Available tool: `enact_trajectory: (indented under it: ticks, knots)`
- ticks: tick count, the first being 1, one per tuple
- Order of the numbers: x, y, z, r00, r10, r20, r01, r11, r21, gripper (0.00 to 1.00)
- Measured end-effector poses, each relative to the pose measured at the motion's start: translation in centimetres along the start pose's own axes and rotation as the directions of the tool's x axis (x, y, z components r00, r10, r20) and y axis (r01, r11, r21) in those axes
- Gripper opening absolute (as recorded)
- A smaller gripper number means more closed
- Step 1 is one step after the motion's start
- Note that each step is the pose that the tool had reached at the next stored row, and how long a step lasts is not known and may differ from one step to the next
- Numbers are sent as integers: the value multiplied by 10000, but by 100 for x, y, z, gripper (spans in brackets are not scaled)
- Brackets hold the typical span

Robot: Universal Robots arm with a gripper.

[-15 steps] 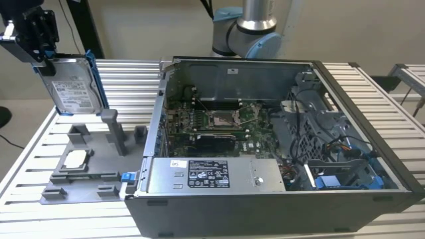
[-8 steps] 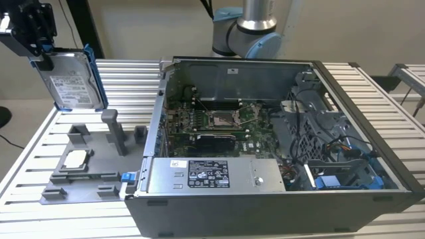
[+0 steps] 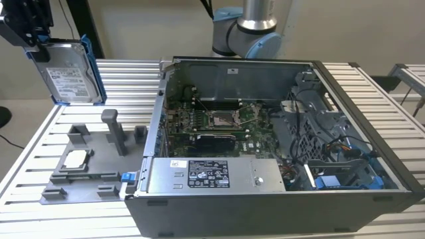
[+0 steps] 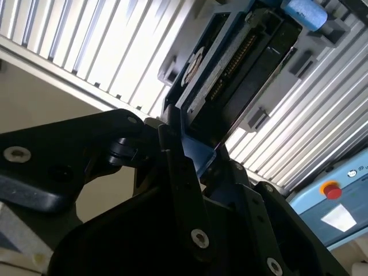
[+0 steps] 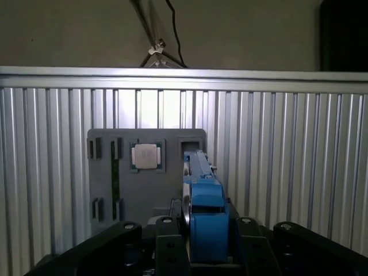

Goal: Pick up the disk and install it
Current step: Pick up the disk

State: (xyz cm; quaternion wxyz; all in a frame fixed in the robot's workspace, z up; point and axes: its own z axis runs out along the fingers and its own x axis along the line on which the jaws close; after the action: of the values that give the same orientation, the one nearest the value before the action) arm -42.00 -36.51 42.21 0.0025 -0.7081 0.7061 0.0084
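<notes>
The disk (image 3: 68, 74), a silver-grey drive with a white label in a blue carrier, hangs upright in the air at the exterior view's far left, above the slatted table. My gripper (image 3: 32, 37) is shut on its top end. In the first wrist view the disk (image 5: 202, 201) runs edge-on between my fingers (image 5: 167, 244), with the gripper (image 5: 206, 244) closed around its blue end tab. The second wrist view shows the disk's dark underside (image 4: 238, 63) reaching away from the gripper (image 4: 192, 155).
Below the disk lies a grey holding fixture (image 3: 99, 172) with upright posts and a small silver chip (image 3: 75, 158). The open computer case (image 3: 371, 114) fills the exterior view's right, with a grey power-supply box (image 3: 206, 174) at its front and a blue-trimmed bay (image 3: 345, 179).
</notes>
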Motion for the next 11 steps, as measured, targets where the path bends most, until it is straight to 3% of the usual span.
enact_trajectory:
  ticks: [6,11]
  knots:
    - [-1,-13,-97,10000,-2,84,2,10000,21,0]
    - [10,-83,-152,9997,-2,226,2,10000,23,0]
